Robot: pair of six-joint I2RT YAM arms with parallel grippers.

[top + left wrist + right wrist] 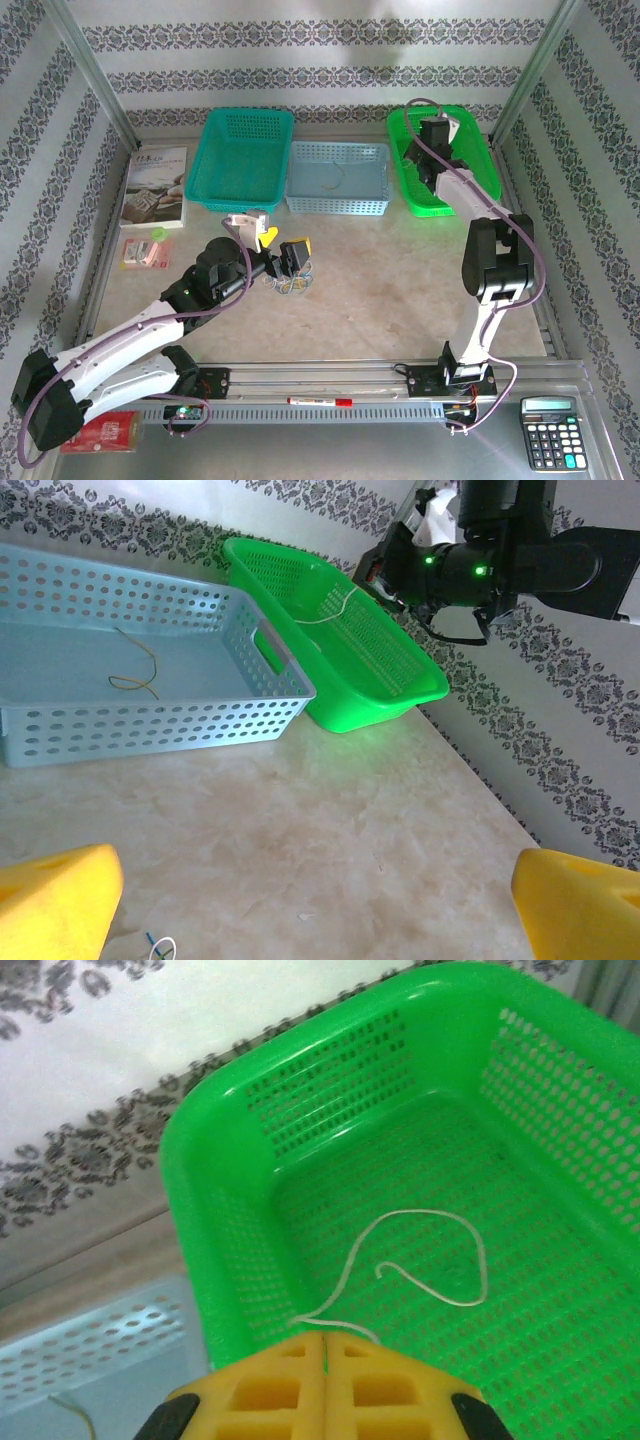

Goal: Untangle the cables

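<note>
1. The left tool (283, 247) hung high over the middle of the desk (390, 300), its yellow fingers (60, 900) spread wide apart with nothing between them.
2. Below and in front of that tool lay the tangle of cables (290, 284), a small knot of pale curly strands resting on the desk. One loop of it peeked in at the bottom edge of the left wrist view.
3. The right tool (325, 1338) was closed, its two yellow pads pressed flat together above the green basket (465, 125) at the back right of the desk.
4. The whitish cable (430, 1260) lay in a loose loop on the floor of the green basket. One end ran up to the seam between the pads and looked pinched there.
5. From the left wrist view, that same strand hung as a thin line from the right tool down into the basket.
6. The pale blue basket (338, 206) stood just left of the green one, and the yellowish cable (135, 678) lay curled on its floor, apart from the others.
7. A teal basket (245, 150) sat left of the pale blue one, and I could make out no cable in it.
8. A book (155, 185) and a pink packet (145, 252) lay at the desk's left side, well apart from the tangle.
9. A red marker (320, 401) rested on the rail between the arm bases, and a calculator (550, 432) sat at the near right corner.
</note>
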